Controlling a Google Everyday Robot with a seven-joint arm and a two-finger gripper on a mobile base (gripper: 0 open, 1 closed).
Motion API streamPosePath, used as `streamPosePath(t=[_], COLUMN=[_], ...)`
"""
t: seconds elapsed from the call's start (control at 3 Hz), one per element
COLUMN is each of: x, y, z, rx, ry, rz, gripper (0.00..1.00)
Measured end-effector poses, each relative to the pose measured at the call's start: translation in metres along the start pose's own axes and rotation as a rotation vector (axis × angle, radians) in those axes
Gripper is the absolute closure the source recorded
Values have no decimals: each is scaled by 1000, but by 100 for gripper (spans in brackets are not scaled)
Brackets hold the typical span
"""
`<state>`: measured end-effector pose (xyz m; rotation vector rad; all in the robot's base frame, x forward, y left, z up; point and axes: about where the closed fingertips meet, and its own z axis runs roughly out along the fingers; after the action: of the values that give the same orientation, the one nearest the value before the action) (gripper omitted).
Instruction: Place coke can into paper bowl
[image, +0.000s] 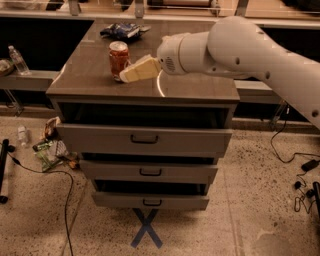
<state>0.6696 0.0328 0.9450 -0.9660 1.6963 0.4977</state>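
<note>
The hand (126, 75), its opening impossible to tell, hangs just beside the coke can (118, 59), reaching; next it must close around it.

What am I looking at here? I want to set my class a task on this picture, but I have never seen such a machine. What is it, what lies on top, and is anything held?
There is only one picture, taken from in front of and above a grey cabinet. The big white shape is a robot's arm, reaching in from the right. The cream piece at its end is its gripper, the robot's "hand". It sits close beside a red coke can that stands upright on the cabinet top. Whether it grips the can cannot be told. Further back lies a dark blue snack bag. No paper bowl is in view.
</note>
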Motion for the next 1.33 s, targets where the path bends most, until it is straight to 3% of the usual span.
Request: streamPosePath(t=[0.33,1.0,1.33], x=[12,16,17], y=[-10,-31,-35], z=[53,112,130], rx=[-12,-42,-63], ry=[-29,-79,-87], rz=[-13,15,44], gripper=[0,0,18])
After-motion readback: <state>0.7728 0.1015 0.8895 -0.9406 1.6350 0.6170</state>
